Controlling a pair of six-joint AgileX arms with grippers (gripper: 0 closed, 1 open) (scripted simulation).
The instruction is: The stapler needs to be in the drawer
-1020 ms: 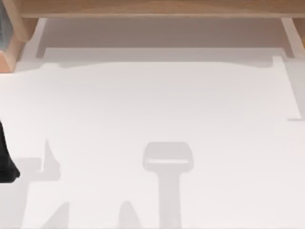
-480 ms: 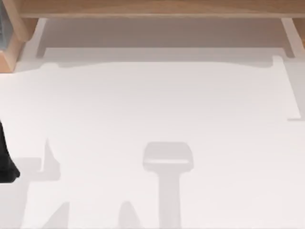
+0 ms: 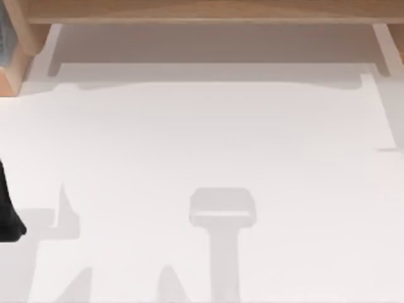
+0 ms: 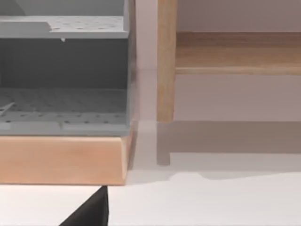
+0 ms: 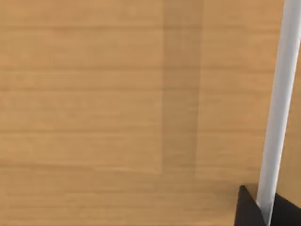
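The stapler is out of view. In the right wrist view the drawer's wooden front (image 5: 94,103) is very close, with a white bar handle (image 5: 277,108) running across it. My right gripper (image 5: 267,212) has one black fingertip pressed against each side of that handle. My left arm (image 3: 9,211) is a black shape at the table's left edge in the top view. One of its black fingertips (image 4: 91,212) is seen above the white table.
A wooden cabinet (image 3: 202,11) runs along the back of the white table (image 3: 202,139). At the back left stands a grey perforated shelf unit (image 4: 61,70) on a wooden base (image 4: 61,160), next to a wooden post (image 4: 166,61). Arm shadows lie on the tabletop.
A thin shadow line at the table's right edge has shifted slightly toward the back. The left arm has not moved.
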